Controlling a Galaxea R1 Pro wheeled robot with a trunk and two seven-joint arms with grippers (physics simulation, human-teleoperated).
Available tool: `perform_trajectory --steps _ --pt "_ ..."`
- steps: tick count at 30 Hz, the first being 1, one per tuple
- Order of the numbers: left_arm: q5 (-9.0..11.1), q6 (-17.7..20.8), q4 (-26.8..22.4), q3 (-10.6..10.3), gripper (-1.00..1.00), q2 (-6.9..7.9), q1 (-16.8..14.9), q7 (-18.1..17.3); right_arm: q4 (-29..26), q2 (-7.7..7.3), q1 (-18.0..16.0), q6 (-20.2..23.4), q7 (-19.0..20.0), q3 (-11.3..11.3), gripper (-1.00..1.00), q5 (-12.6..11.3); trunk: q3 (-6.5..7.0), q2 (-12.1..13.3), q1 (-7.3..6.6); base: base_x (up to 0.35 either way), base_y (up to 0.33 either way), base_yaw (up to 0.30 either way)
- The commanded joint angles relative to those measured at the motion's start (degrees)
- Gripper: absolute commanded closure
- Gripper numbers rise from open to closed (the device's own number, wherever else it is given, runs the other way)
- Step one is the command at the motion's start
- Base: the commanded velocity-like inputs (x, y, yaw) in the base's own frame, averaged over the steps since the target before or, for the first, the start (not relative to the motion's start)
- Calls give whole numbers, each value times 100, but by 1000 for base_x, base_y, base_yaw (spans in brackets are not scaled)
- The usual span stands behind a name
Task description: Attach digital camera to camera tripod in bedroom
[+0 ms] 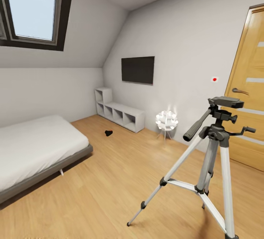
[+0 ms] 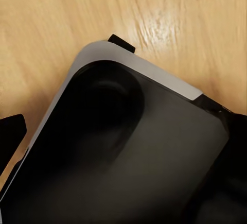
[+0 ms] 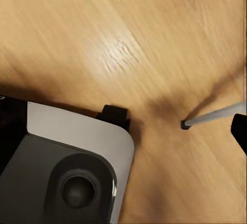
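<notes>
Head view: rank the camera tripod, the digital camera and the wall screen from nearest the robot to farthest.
1. camera tripod: close, on the right.
2. digital camera: on the floor, mid-room, left of centre.
3. wall screen: mounted on the far wall.

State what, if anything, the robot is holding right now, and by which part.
It cannot be told. The digital camera lies on the floor and the camera tripod stands alone.

Silver metal camera tripod [image 1: 216, 158] on glossy wood floor [image 1: 110, 180].
</notes>
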Motion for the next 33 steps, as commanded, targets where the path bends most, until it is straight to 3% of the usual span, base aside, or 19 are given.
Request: perform_trajectory --steps 1,21,33 --pt "-34 -14 1 45 -100 -3 -4 15 11 -6 -7 -55 -10 -54 -100 49 -6 -3 0 0 0 273" --pt "-38 -132 1 55 -100 -10 -5 21 -64 -34 -7 -118 -538 -73 -100 53 -6 -3 0 0 0 272" --pt "-34 -153 1 55 -100 -14 -3 23 -64 -33 -7 -137 -593 -40 -100 91 -6 -3 0 0 0 272"
